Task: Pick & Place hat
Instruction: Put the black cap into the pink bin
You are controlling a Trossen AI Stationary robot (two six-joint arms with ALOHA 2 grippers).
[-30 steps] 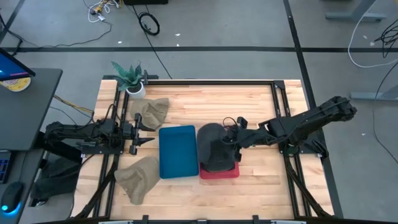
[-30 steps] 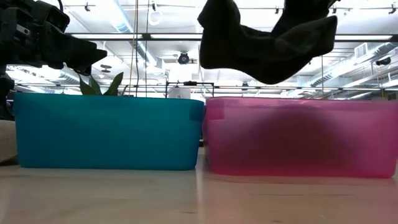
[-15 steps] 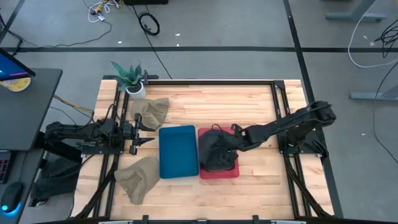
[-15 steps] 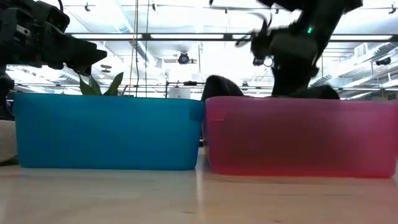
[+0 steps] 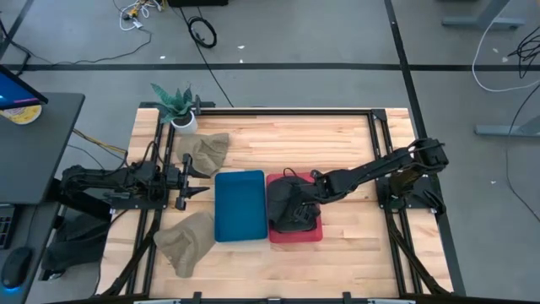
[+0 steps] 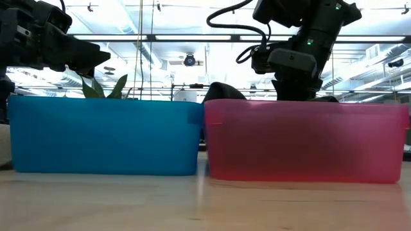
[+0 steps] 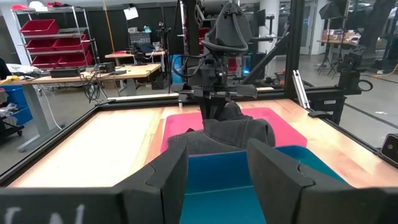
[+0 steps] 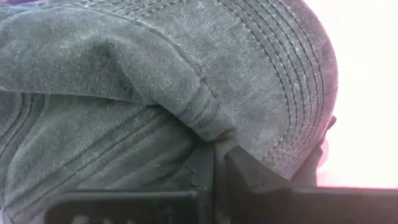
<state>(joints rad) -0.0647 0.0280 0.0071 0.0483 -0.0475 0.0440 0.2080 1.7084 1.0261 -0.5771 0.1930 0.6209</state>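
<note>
Right gripper (image 8: 219,167) pinched tight on a fold of the dark grey hat (image 5: 287,205), fingers nearly together with only cloth between. Lowered into the pink bin (image 5: 314,230), with the hat bunched under and around the fingers, mostly inside the bin and one hump rising above the rim on the side toward the blue bin (image 5: 240,207). Looks light and very soft, judging from how the crown folds and wrinkles at the pinch; stitched brim probably a little stiffer. Not fragile, not slippery, but floppy, so likely to drape and catch on the rim. Best held at a gathered fold of the crown, as now, or at the brim edge. Left gripper (image 5: 187,178) waiting well apart, beyond the blue bin, fingers spread and holding nothing.
</note>
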